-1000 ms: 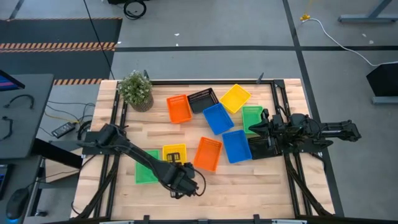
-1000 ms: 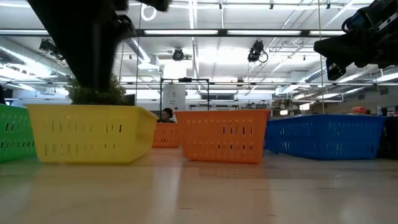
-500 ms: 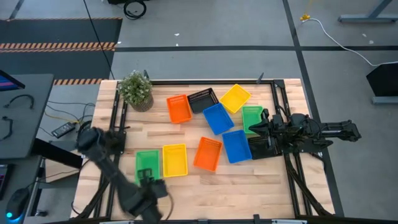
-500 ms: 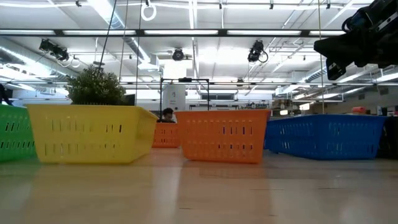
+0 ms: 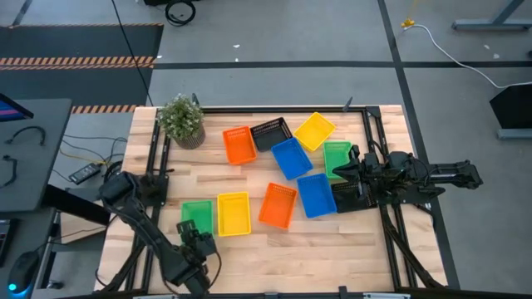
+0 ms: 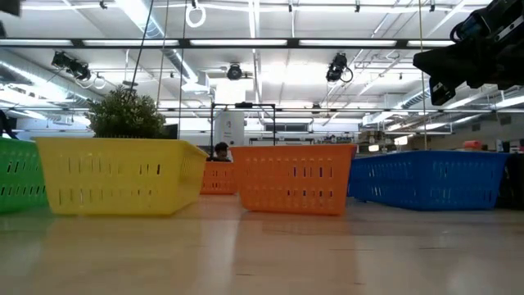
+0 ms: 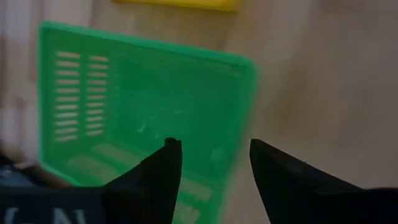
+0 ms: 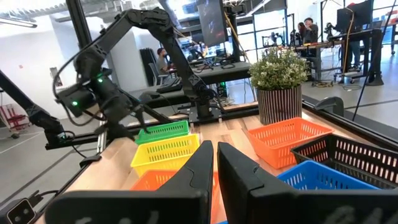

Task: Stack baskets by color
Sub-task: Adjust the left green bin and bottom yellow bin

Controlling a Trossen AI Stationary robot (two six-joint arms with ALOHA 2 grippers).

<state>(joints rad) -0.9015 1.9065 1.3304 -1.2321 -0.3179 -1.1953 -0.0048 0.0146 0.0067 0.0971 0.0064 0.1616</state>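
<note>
The left arm has swung off the yellow basket (image 5: 233,213) it was hanging over a second ago and come back to the near-left corner of the worktop (image 5: 332,241) — its pincer (image 5: 196,247) now sits just at the near end of the green basket (image 5: 197,221), fingers apart and nothing between them. In its wrist view the two dark fingers straddle the near rim of that green basket (image 7: 143,106), one finger over the tray, the other over bare wood just past its edge. To me that reads as lining up for a grab on the green one, not the yellow.

Nothing is stacked yet, by the look of it. The second green basket (image 5: 337,158) lies well apart, across the worktop by the right arm, with blue, orange and yellow trays scattered between — so the green would have a long carry.

The right pincer (image 5: 345,173) waits over that far green basket, fingers pressed together, holding nothing.
</note>
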